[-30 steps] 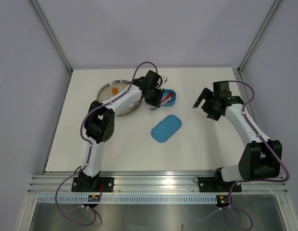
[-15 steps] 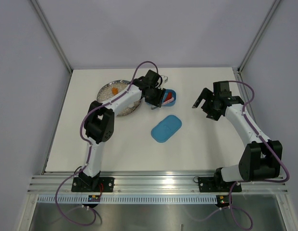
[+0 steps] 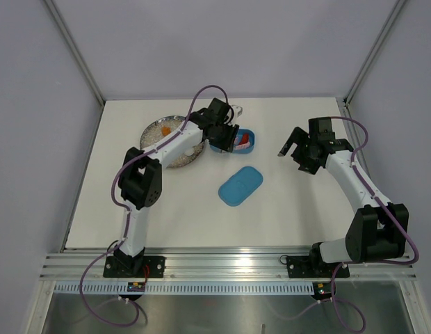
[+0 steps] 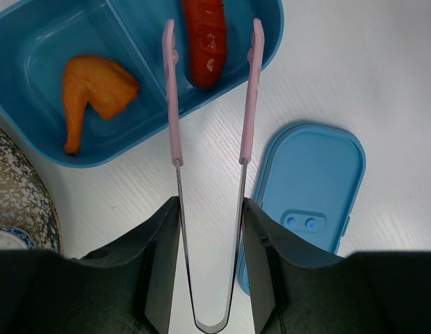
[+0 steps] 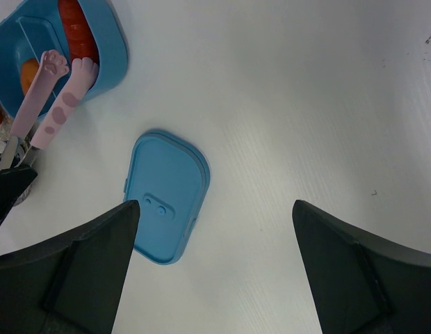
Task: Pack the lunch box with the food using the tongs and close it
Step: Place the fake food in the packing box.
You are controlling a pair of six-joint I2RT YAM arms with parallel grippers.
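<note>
Change: left tool [image 3: 224, 136] now sits slightly higher than a second ago, and its arm's elbow has swung a little to the left; the right arm, the lunch box and the lid lie as before.
Left tool: pinching the tongs [image 4: 175, 104] by their thin metal shanks, one finger against each side.
Tongs: arms spread, pink ends reaching over the near wall of the lunch box [image 4: 35, 142].
Right tool [image 5: 215, 205]: fingers spread wide, nothing between them, hanging above the tabletop [image 3: 306, 209] well to the right of the box.
Lunch box: open, on the tabletop just beside the speckled plate [image 3: 175, 158].
Contents: red morsel [image 4: 204, 42] in one compartment, orange morsel [image 4: 94, 94] in the other.
Plate: an orange piece [image 3: 165, 130] lies on its far part.
Lid [image 3: 240, 185]: flat on the tabletop, nearer the bases than the box and apart from it.
Left wrist view alone: the tong ends on either side of the red morsel with a gap on both sides.
Right wrist view alone: the paw-shaped tong ends with darker pink pads.
Top view alone: both arms and most of the plate's outline.
</note>
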